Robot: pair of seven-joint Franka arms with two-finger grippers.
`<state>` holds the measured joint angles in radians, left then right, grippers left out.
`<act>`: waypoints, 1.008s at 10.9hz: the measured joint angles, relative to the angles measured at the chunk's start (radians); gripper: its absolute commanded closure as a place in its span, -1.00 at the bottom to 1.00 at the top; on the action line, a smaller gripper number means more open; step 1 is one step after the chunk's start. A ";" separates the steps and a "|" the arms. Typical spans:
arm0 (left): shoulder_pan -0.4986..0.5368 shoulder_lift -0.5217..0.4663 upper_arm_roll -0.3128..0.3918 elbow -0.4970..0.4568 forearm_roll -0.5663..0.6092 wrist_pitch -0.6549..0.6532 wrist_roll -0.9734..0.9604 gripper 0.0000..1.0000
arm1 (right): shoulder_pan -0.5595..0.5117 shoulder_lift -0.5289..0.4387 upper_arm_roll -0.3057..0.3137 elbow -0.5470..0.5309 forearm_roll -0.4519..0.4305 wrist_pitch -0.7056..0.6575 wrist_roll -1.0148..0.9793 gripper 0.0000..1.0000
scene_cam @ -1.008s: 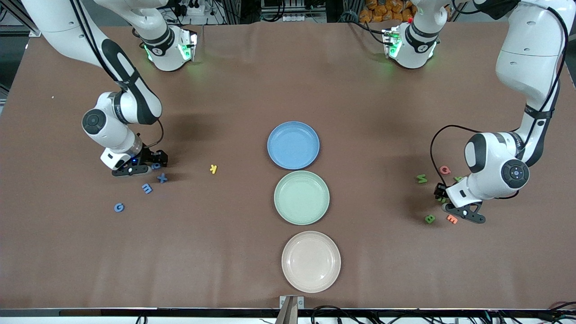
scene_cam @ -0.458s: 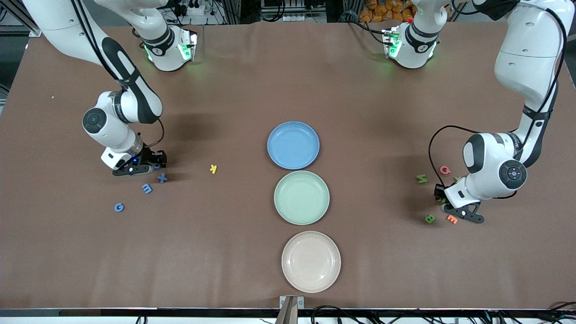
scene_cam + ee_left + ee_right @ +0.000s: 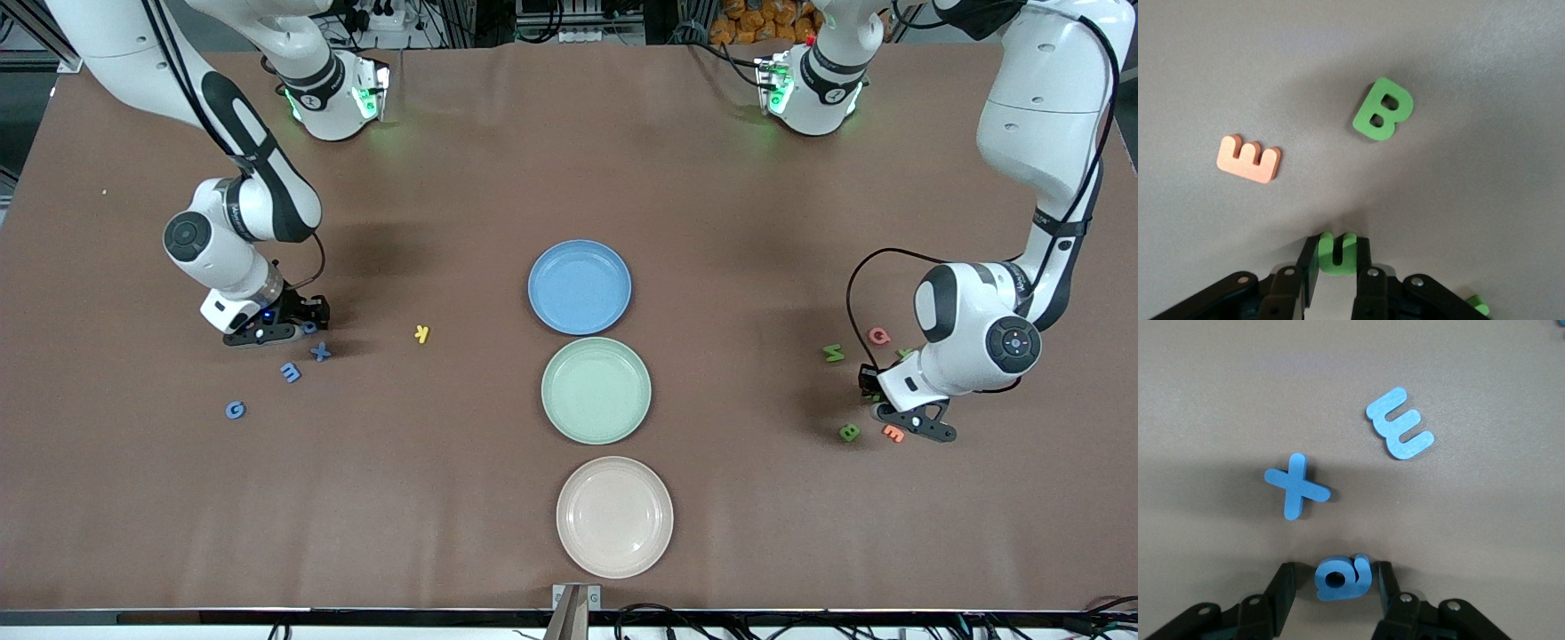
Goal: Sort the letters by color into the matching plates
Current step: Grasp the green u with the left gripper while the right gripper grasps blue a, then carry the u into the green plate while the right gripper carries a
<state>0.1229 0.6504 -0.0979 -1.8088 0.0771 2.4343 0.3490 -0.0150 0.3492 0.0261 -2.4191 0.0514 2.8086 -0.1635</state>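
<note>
The left gripper (image 3: 1336,270) is pinching the green U (image 3: 1336,252); the right gripper (image 3: 1335,592) is still closing on the blue letter (image 3: 1342,576). The left should be lifting straight, staying squarely pinched; the right should finish closing first.

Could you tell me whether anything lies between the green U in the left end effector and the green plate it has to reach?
Nothing visible does. The left end effector is shut on the green U, and the brown table between it and the mint green plate is bare; the green B lies nearer the front camera, just off that line.
</note>
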 measured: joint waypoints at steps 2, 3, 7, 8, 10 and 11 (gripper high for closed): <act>-0.002 -0.002 -0.012 0.018 0.000 0.001 0.000 1.00 | 0.000 -0.002 0.000 -0.001 0.000 0.000 0.000 0.00; -0.006 -0.005 -0.028 0.033 0.000 0.001 -0.001 1.00 | -0.001 -0.003 0.000 -0.002 0.000 0.000 0.000 0.06; -0.078 -0.012 -0.079 0.088 0.000 0.000 -0.083 1.00 | -0.002 -0.006 -0.001 -0.004 -0.002 0.001 0.000 0.28; -0.116 -0.014 -0.084 0.098 0.000 0.000 -0.127 1.00 | -0.003 -0.007 -0.002 -0.005 -0.003 0.001 0.000 0.32; -0.204 -0.022 -0.087 0.115 0.000 0.000 -0.232 1.00 | -0.003 -0.008 -0.001 -0.006 -0.005 0.001 0.000 0.34; -0.254 -0.024 -0.086 0.127 0.000 0.000 -0.298 1.00 | -0.003 -0.008 0.000 -0.006 -0.006 0.001 0.000 0.36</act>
<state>-0.1313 0.6260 -0.1844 -1.6813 0.0771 2.4343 0.0513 -0.0184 0.3409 0.0258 -2.4251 0.0457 2.8100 -0.1636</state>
